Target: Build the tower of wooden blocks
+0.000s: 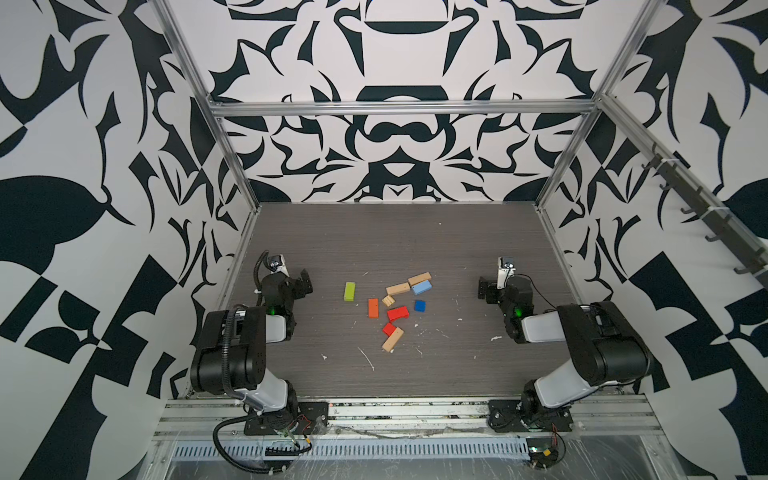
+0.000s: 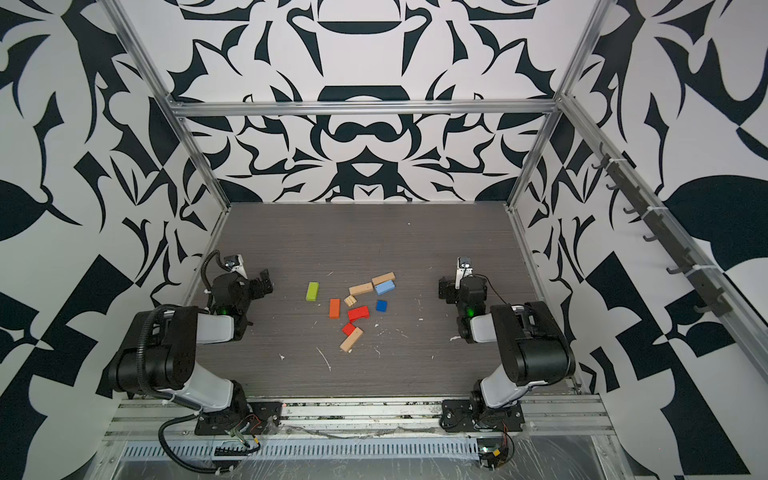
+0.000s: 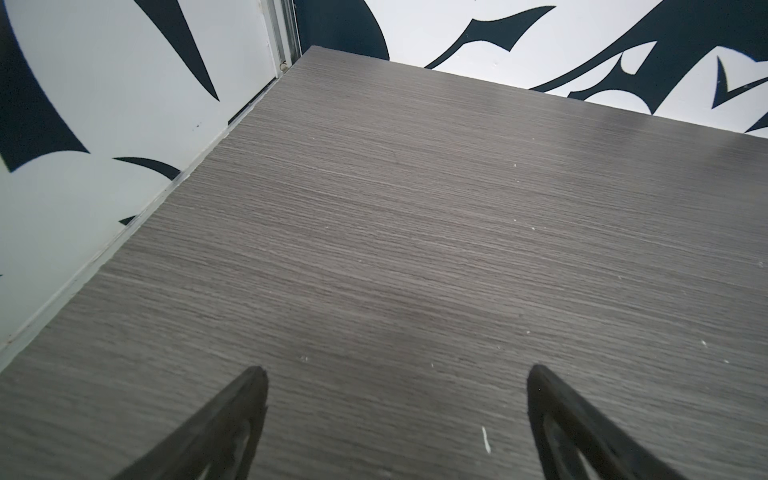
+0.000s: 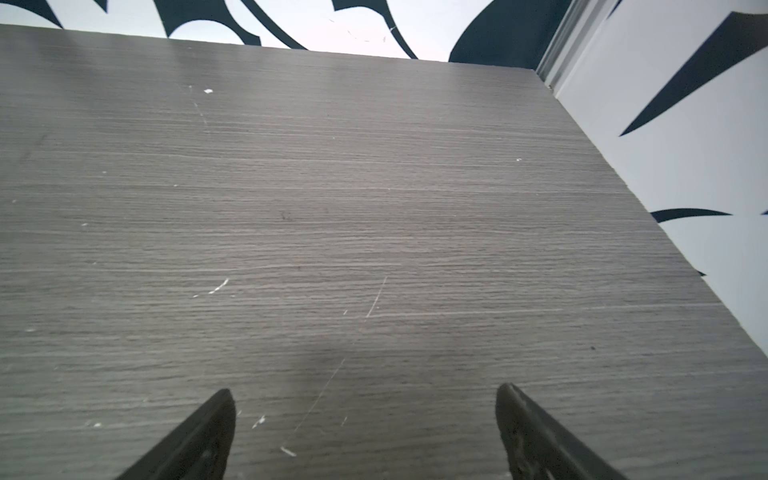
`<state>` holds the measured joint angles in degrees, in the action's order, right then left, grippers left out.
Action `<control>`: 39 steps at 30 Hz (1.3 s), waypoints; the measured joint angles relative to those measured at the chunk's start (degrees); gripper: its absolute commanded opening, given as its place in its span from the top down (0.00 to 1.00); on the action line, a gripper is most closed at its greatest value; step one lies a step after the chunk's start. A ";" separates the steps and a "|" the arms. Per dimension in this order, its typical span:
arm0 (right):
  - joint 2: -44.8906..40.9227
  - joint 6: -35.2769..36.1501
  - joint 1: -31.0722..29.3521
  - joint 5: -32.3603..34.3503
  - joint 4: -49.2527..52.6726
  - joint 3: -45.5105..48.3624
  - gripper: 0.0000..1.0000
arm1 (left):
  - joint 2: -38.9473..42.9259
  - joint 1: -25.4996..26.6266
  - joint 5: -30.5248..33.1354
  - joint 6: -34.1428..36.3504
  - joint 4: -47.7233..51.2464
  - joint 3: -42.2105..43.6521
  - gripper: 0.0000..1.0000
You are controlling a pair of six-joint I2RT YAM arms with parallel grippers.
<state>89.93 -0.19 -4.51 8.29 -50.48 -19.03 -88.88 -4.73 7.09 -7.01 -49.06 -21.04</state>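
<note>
The left hand (image 1: 305, 281) hovered over the left side of the grey bench (image 1: 374, 232). In its wrist view the left hand (image 3: 397, 374) showed its two dark fingers (image 3: 232, 419) set wide apart, with only bare bench between them; it held and touched nothing.

The wood blocks lay unstacked in a loose scatter at mid-bench, between the two arms and well apart from both. Farthest left was the lime green block (image 1: 350, 291), alone. Next came the orange block (image 1: 373, 308), then a small tan block (image 1: 388, 300) just beside it. Nearer the arm bases, a red cube (image 1: 389, 329) touched the near tan oblong (image 1: 393, 339), which lay at a slant. A red oblong (image 1: 398, 313) sat just beyond the cube. Farther back, the middle tan oblong (image 1: 398, 289) lay close to the far tan oblong (image 1: 419, 278), and a light blue block (image 1: 422, 286) lay against the far one. A dark blue block (image 1: 419, 306) sat by itself near the red oblong.

The right hand (image 1: 484, 289) hovered over the right side of the bench. In its wrist view the right hand (image 4: 363, 392) also had its fingers (image 4: 199, 432) spread wide, gripping nothing.
</note>
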 measured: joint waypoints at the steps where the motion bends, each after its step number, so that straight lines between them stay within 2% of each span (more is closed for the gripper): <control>1: 0.00 -0.07 0.00 0.28 0.00 0.00 0.00 | 0.00 0.00 0.00 0.00 0.00 0.00 0.01; 21: -0.79 -0.83 -0.48 2.51 2.01 -0.50 0.00 | 0.00 0.44 0.59 0.00 0.07 -0.07 0.00; 24: -4.52 -1.42 -0.76 4.31 13.44 -5.55 0.00 | 1.11 0.63 1.97 -0.17 3.15 -1.22 0.01; 28: -6.36 -4.52 -0.85 6.01 28.70 -18.16 0.00 | 4.55 0.87 4.09 -1.16 13.05 -7.21 0.00; 33: -4.35 -10.12 -1.75 6.08 45.83 -32.00 0.00 | 7.82 1.55 7.30 -5.16 29.35 -18.58 0.00; 39: 2.45 -17.90 -5.16 6.14 66.64 -45.33 0.00 | 11.26 1.92 5.62 -13.88 48.15 -28.44 0.00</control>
<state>92.38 -18.09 -9.67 14.44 16.16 -64.36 -77.62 -2.81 12.71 -20.88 -0.91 -49.47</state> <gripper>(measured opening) 0.997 0.994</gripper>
